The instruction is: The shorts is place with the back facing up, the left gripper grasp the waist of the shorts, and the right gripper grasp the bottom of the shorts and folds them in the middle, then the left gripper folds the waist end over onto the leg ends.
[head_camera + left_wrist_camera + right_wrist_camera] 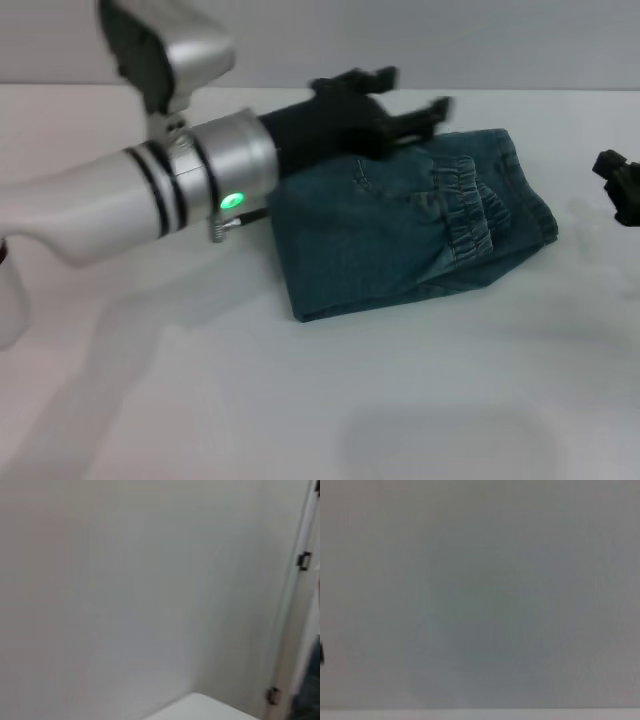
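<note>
The blue denim shorts (400, 230) lie folded into a compact stack on the white table (300, 400). The elastic waist (468, 212) sits on top, toward the right end. My left gripper (410, 95) hovers over the far edge of the stack, open and holding nothing, with its silver arm reaching in from the left. My right gripper (620, 185) shows only partly at the right edge, apart from the shorts. Neither wrist view shows the shorts.
A light wall runs behind the table's far edge. The left wrist view shows that wall, a door frame with dark hinges (303, 560) and a corner of the white table (200, 707). The right wrist view holds only a plain grey surface.
</note>
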Tool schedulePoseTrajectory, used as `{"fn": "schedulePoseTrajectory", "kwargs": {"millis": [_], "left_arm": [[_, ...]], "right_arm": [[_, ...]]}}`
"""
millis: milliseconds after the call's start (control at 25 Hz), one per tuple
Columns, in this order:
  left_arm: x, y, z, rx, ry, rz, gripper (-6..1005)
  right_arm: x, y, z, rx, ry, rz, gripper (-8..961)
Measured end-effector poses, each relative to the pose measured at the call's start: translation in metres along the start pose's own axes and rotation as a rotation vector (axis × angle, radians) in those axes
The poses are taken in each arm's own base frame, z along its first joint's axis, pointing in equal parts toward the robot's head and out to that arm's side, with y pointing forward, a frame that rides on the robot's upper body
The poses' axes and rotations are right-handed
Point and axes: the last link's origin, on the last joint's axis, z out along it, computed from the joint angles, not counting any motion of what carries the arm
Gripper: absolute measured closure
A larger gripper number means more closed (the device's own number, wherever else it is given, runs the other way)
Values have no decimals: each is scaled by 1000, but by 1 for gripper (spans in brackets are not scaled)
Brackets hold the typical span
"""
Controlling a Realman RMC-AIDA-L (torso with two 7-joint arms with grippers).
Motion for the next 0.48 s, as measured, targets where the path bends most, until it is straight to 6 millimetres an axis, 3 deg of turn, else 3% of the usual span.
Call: {"fn": "schedulePoseTrajectory", "kwargs": {"millis": [120,160,200,320,360,480], "left_arm": [[-3,-4,-3,27,12,5,165],[-17,-25,-19,126,62,-27,195],[-20,-30,-26,145,90,-37,224],[-25,-37,-37,169,145,-36,313],[-32,-42,-52,187,228,6,367],[-43,-44,-64,238,273,81,528]], "right_arm": [[5,2,4,15,-6,-111,954],[8,2,5,28,-13,-140,954],[10,3,6,40,-21,-170,954],[18,4,7,73,-17,-254,954],[21,3,8,86,-11,-272,954],[38,5,13,135,29,-322,953]]}}
